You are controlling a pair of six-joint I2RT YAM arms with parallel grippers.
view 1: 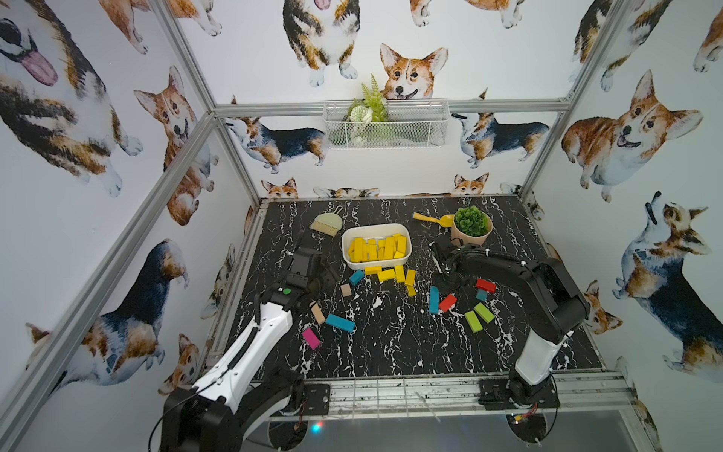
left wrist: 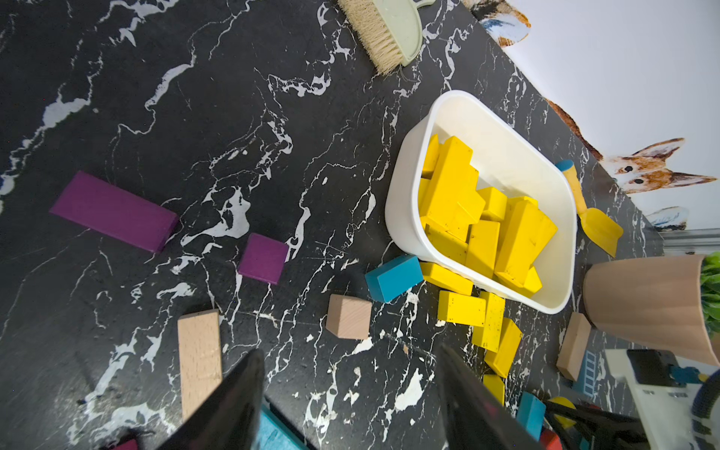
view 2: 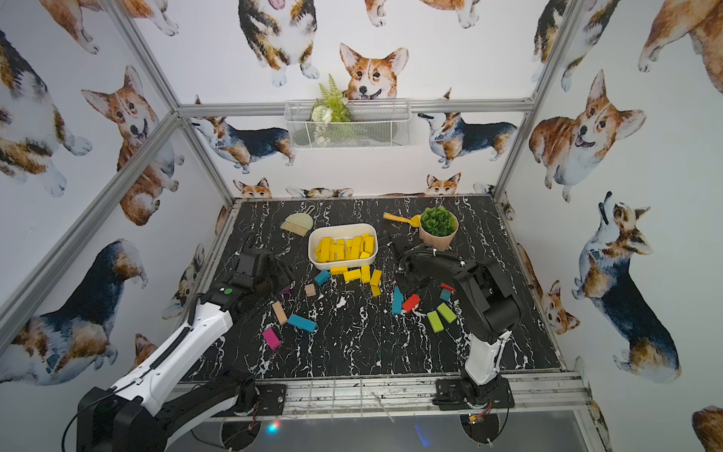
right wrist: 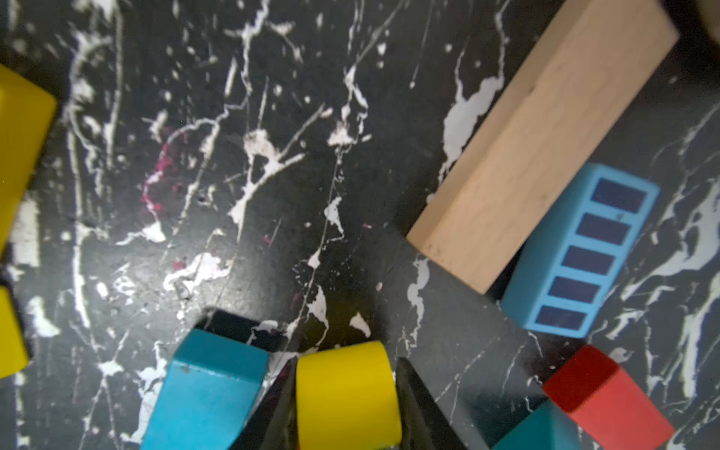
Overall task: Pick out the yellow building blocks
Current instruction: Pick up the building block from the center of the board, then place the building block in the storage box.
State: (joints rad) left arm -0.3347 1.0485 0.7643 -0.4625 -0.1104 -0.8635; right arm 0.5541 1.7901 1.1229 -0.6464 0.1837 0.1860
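Jaws of the right gripper (right wrist: 346, 364) pinch a rounded yellow block (right wrist: 346, 393) right of the white tub (view 1: 360, 263), so its carry should run leftward. Left gripper (left wrist: 350, 348), spread and empty, hangs left of the tub; loose yellow blocks (view 1: 391, 274) lie just before it.

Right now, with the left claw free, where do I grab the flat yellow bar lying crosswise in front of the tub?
Pinch the yellow bar across its narrow width at mid-length, left claw coming straight down. It lies flat, and another yellow block butts one end, so end-on looks blocked.
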